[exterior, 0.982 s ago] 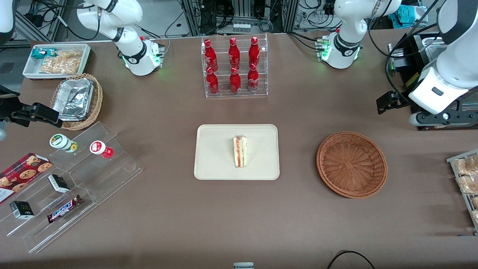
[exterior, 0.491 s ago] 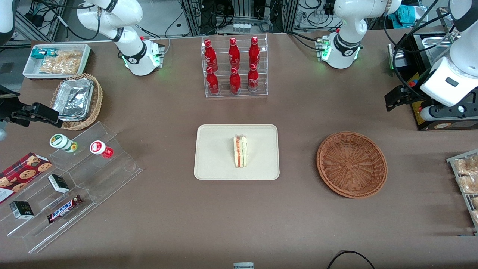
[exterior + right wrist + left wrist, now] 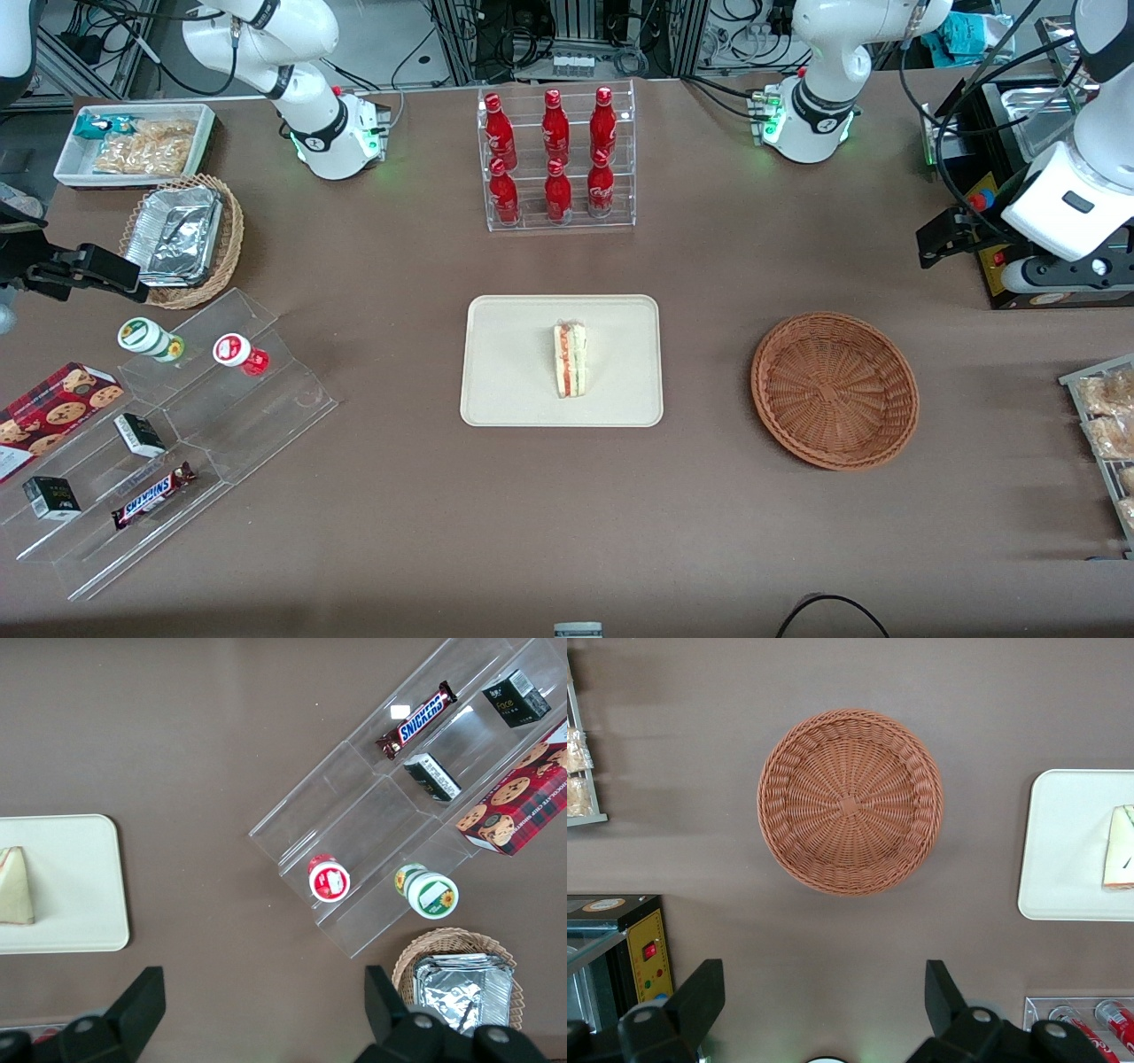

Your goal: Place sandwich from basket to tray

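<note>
Resting on the tray (image 3: 514, 372), the sandwich (image 3: 571, 359); gripper (image 3: 824, 997) spread above table.

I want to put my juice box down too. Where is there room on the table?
Bare brown table lies between the tray holding the sandwich and the empty basket, and along the edge nearest the camera. The parked arm's end is crowded by the clear steps, snacks and foil basket. The open gripper hangs farther back than the basket.
</note>
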Available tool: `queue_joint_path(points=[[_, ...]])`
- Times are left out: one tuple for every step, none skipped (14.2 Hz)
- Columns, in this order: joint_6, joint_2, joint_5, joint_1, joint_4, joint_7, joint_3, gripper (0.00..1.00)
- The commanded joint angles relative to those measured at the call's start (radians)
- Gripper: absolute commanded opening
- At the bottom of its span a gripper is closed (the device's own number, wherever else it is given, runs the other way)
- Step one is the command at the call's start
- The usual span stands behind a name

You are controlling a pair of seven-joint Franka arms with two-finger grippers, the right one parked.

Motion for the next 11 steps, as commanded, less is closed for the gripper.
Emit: queue_joint_path(points=[[-0.033, 0.003, 0.0, 0.006, 0.026, 0.007, -0.006, 1.0], [-0.031, 0.003, 0.0, 0.006, 0.027, 0.005, -0.006, 1.0], [-0.031, 0.003, 0.0, 0.006, 0.029, 0.005, -0.006, 1.0], [-0.033, 0.001, 0.0, 0.006, 0.027, 0.005, -0.006, 1.0], [-0.033, -0.002, 0.0, 0.006, 0.027, 0.005, -0.004, 1.0], [-0.033, -0.003, -0.002, 0.006, 0.027, 0.005, -0.006, 1.0], [-0.033, -0.005, -0.002, 0.006, 0.027, 0.004, -0.006, 1.0], [-0.033, -0.006, -0.003, 0.006, 0.027, 0.004, -0.006, 1.0], [-0.034, -0.009, -0.011, 0.006, 0.027, 0.004, -0.006, 1.0], [-0.034, -0.012, -0.02, 0.007, 0.026, 0.004, -0.006, 1.0], [-0.034, -0.014, -0.025, 0.007, 0.027, 0.005, -0.004, 1.0]])
